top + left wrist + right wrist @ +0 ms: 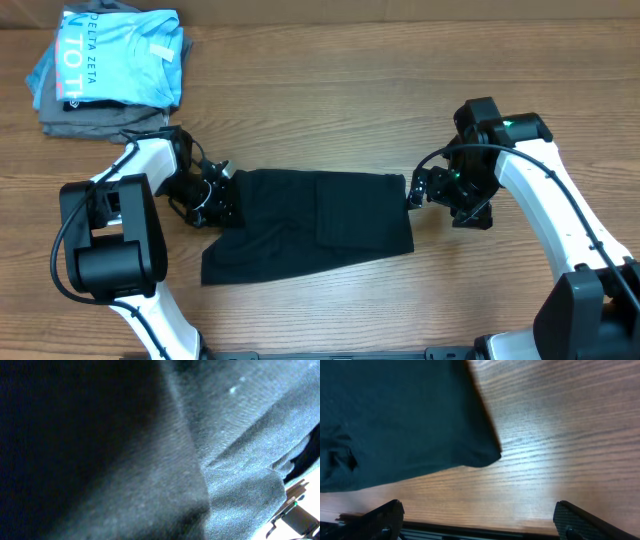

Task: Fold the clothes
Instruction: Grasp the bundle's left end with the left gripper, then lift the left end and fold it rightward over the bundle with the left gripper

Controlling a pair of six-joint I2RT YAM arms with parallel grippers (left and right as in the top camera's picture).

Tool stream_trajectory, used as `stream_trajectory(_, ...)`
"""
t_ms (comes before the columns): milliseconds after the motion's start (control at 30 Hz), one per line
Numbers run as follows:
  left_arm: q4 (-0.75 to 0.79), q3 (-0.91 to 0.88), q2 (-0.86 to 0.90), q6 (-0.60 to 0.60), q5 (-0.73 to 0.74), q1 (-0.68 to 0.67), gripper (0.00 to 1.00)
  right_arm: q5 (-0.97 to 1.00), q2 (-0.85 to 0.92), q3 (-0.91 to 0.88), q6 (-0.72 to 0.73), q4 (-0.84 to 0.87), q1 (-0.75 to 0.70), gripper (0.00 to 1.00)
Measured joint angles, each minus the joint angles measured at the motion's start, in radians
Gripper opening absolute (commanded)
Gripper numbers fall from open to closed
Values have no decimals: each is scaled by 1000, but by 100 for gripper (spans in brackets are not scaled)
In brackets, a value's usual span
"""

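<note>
Your left gripper (218, 203) is pinched shut on the left edge of the black T-shirt (315, 220), which lies partly folded on the table (350, 80) between the arms. Your right gripper (412, 192) stands wide open and empty at the shirt's right edge. You look to be starting a fold, so bring the left edge over with the left gripper alone. No container shows, only a light blue T-shirt (115, 55) stacked on grey garments (70, 120).

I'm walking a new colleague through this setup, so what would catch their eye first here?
The black T-shirt spread across the middle of the table stands out first, with the left tool shut on its left edge and the right tool open at its right edge. In the far left corner, a light blue T-shirt tops grey folded garments.
</note>
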Motion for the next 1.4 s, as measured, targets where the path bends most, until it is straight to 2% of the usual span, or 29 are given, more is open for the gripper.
stream_trajectory(100, -19, 7, 0, -42, -31, 5, 4, -2, 0, 0, -1, 20, 0, 100)
stream_trajectory(200, -100, 55, 2, -119, -124, 13, 4, -12, 0, -5, 0, 53, 0, 100)
stream_trajectory(400, -322, 306, 10, -258, -309, 29, 4, -27, 0, -23, 0, 126, 13, 100)
stream_trajectory(600, -474, 575, 11, -303, -365, -22, 4, -55, 0, -103, 7, 258, 64, 100)
stream_trajectory(733, -517, 601, 1, -338, -374, -97, 4, -62, 0, -164, 35, 344, 97, 100)
stream_trajectory(900, -534, 602, -16, -392, -369, -237, 4, -69, 0, -241, 93, 441, 142, 100)
stream_trajectory(1233, -452, 603, -17, -414, -358, -526, 4, -72, 0, -261, 142, 478, 153, 100)
stream_trajectory(1400, -429, 603, -17, -415, -351, -606, 9, -72, 0, -261, 150, 477, 153, 100)
